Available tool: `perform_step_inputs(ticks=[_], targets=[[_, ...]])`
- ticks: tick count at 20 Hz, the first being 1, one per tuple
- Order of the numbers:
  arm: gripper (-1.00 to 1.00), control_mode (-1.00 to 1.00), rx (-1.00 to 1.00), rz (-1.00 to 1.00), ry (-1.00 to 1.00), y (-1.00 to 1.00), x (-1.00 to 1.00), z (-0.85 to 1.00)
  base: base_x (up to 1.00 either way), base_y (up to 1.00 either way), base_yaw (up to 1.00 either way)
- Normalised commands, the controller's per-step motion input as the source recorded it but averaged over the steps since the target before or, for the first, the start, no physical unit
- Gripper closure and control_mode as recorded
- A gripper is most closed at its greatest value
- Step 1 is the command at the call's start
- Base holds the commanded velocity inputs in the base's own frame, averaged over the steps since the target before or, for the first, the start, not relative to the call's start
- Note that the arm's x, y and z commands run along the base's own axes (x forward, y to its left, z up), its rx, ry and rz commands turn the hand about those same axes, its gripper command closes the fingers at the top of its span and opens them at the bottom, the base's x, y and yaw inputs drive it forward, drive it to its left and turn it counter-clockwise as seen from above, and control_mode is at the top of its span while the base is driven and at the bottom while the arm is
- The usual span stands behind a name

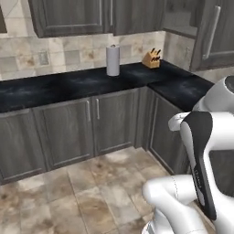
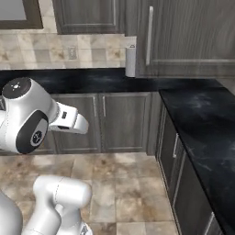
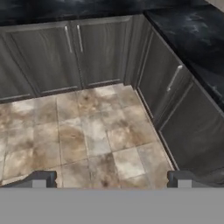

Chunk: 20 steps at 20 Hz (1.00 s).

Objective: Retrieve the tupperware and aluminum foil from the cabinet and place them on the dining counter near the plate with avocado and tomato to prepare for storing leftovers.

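My gripper [image 3: 111, 179] is open, its two dark fingertips [image 3: 41, 178] far apart with nothing between them. It hangs over a brown tiled floor [image 3: 87, 131] and points at the inner corner of dark grey base cabinets [image 3: 100, 52]. The tupperware, the aluminum foil box, the wood-grain cabinet, the dining counter and the plate with avocado and tomato are out of view.
An L-shaped black counter [image 1: 91, 84] runs along the tiled wall and turns toward me on the right [image 2: 202, 119]. A paper towel roll [image 1: 113, 60] and a knife block [image 1: 151, 59] stand on it. Dark grey wall cabinets [image 1: 73, 16] hang above. Open floor [image 1: 91, 196] lies ahead.
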Motion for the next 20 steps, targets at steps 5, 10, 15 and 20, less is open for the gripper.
perform_step_inputs(ticks=[5, 10, 15, 20], targets=[[-1.0, 1.0, 0.0, 0.0, 0.0, 0.0, 0.0, 0.0, 1.0, 0.36, -0.19], [-1.0, 1.0, 0.0, 0.0, 0.0, 0.0, 0.0, 0.0, 1.0, 0.32, -0.36], [-1.0, 1.0, 0.0, 0.0, 0.0, 0.0, 0.0, 0.0, 0.94, 0.36, -0.54], [-1.0, 1.0, 0.0, 0.0, 0.0, 0.0, 0.0, 0.0, 0.71, 0.49, -0.67]])
